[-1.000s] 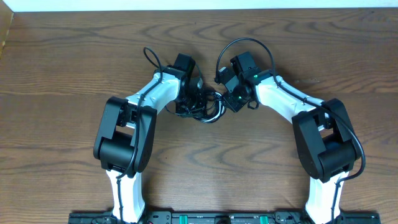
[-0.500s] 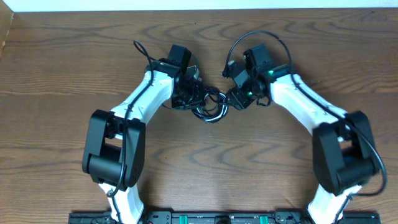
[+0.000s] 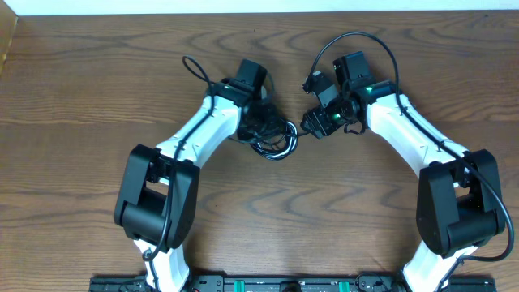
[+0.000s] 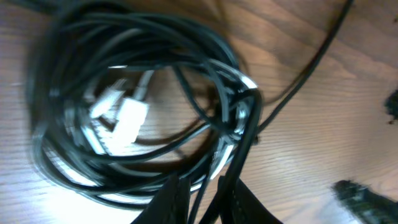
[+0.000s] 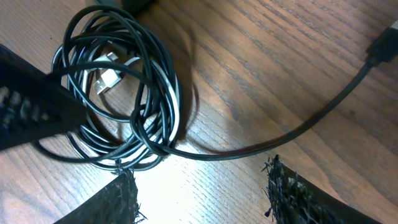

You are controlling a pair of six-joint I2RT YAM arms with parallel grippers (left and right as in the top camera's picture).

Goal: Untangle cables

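The cables (image 3: 274, 141) lie as one coiled bundle of black cords on the wooden table between my two arms. In the left wrist view the bundle (image 4: 134, 99) holds a white cord with a white plug (image 4: 127, 119). My left gripper (image 4: 210, 202) stands over the bundle's far left part, its jaws only slightly open, with one black strand running loosely through the gap. My right gripper (image 5: 205, 196) hangs open just right of the bundle (image 5: 118, 93), nothing between its fingers. A single black strand (image 5: 298, 127) leads from the coil off to the right.
The bare wooden table (image 3: 97, 89) extends all around. Each arm's own thick black wire loops above its wrist, the left one (image 3: 199, 73) and the right one (image 3: 357, 39). My left gripper's finger (image 5: 31, 106) shows dark at the left of the right wrist view.
My right gripper has opened and drawn back to the right, away from the bundle. My left gripper has parted its jaws a little and shifted right, over the coil.
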